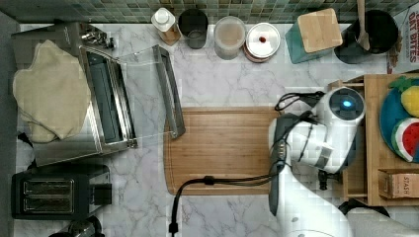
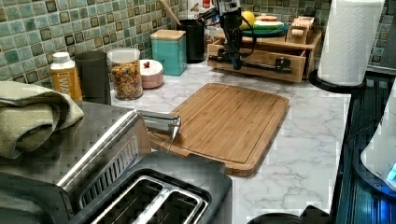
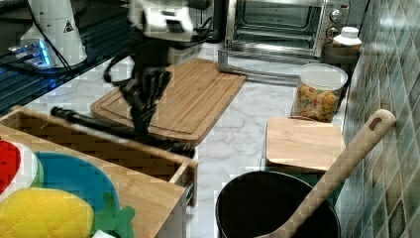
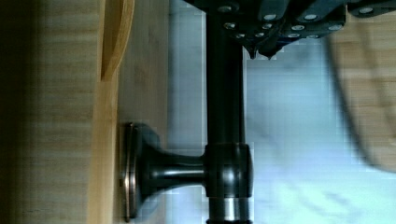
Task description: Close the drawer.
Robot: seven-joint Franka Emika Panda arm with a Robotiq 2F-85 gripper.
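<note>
Your gripper (image 3: 141, 121) hangs at the dark metal bar handle (image 3: 168, 145) of the light-wood drawer (image 3: 94, 141), pulled out near the bamboo cutting board (image 3: 173, 96); I cannot tell its grip. Push squarely toward the drawer front, keeping level so it slides without jamming.

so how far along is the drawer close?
Done: the gripper is down at the drawer's black bar handle. In hand: lined up to push. Left: the drawer is pulled out of the wooden stand, inside showing, and needs pushing in.
</note>
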